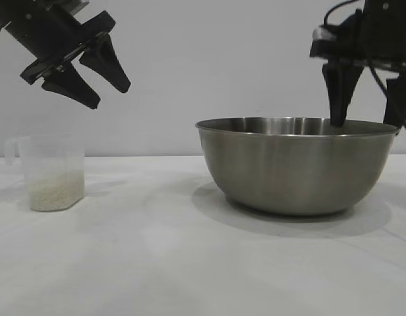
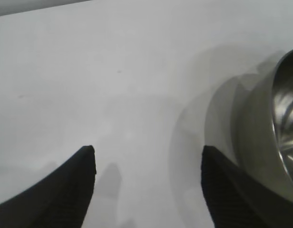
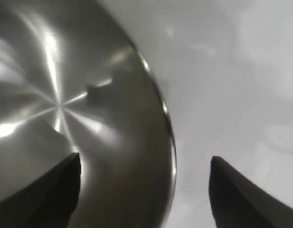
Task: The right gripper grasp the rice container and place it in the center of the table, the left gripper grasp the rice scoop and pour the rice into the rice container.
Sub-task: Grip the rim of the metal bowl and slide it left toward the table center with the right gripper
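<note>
The rice container (image 1: 297,168), a big steel bowl, stands on the white table (image 1: 157,263) right of centre. My right gripper (image 1: 364,123) hangs over its right rim, open. One finger dips inside the bowl and the other stays outside. In the right wrist view the rim (image 3: 172,152) runs between the open right gripper (image 3: 145,160) without touching either finger. The rice scoop (image 1: 51,174), a frosted cup, stands at the left with rice (image 1: 56,192) in its bottom. My left gripper (image 1: 109,94) hovers open above and right of it, empty. The left wrist view shows my left gripper (image 2: 149,152) over bare table, with the bowl (image 2: 279,133) at the side.
A plain pale wall (image 1: 209,59) stands behind the table. Bare tabletop lies between the cup and the bowl, and in front of both.
</note>
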